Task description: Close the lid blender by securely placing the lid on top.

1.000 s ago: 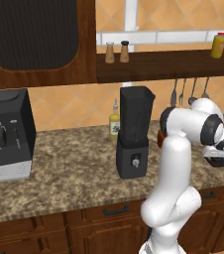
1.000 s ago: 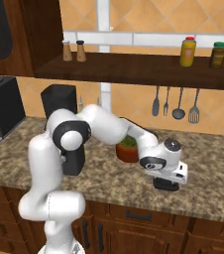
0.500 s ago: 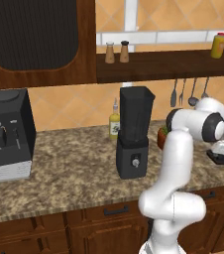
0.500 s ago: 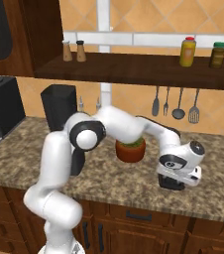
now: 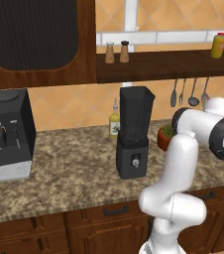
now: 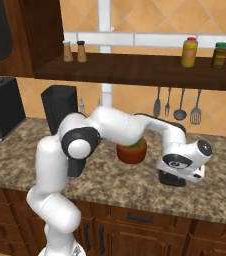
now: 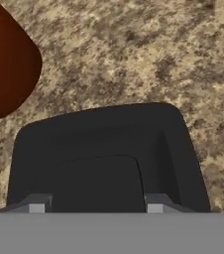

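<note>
Lid [image 7: 109, 149] held in end effector [image 7: 93, 202], above counter

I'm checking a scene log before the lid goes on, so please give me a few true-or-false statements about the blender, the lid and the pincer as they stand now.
1. The blender jar has no lid on its rim. True.
2. The lid is held above the granite counter, between the pincer's fingers. True.
3. The lid rests inside the terracotta pot. False: it is held in the pincer beside the pot.
4. The blender stands on the wall shelf. False: it stands on the counter, below the shelf.
5. The coffee machine sits on the counter apart from the blender. True.
6. The pincer hangs above the blender jar. False: it is low over the counter, past the pot.
</note>
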Available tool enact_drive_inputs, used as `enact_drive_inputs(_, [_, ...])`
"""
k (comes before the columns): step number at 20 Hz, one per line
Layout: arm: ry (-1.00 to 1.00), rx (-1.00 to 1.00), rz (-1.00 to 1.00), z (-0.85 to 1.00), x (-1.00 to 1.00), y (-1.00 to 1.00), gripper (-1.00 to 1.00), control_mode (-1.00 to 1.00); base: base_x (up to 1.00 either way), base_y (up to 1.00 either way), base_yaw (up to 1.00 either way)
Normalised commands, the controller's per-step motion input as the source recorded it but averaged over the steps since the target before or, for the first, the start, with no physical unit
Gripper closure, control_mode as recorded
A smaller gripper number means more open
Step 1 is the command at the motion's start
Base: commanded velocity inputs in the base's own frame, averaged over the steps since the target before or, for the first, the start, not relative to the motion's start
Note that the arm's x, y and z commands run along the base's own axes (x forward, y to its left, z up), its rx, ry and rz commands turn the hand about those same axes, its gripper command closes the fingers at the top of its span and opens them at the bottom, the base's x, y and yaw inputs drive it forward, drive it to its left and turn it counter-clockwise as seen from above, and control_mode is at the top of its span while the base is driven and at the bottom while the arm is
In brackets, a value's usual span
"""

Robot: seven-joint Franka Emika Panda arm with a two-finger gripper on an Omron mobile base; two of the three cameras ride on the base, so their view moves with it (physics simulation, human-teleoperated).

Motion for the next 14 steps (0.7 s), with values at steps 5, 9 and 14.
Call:
enact_drive_inputs(5, [-0.38,-0.11,0.00,0.86,-0.39,0.72,1.00,-1.00,0.00,0.00,0.00])
enact_drive_inputs(9, [-0.29,-0.09,0.00,0.94,-0.34,0.74,1.00,-1.00,0.00,0.00,0.00])
enact_drive_inputs(14, [-0.09,-0.06,0.00,1.00,-0.23,0.62,1.00,-1.00,0.00,0.00,0.00])
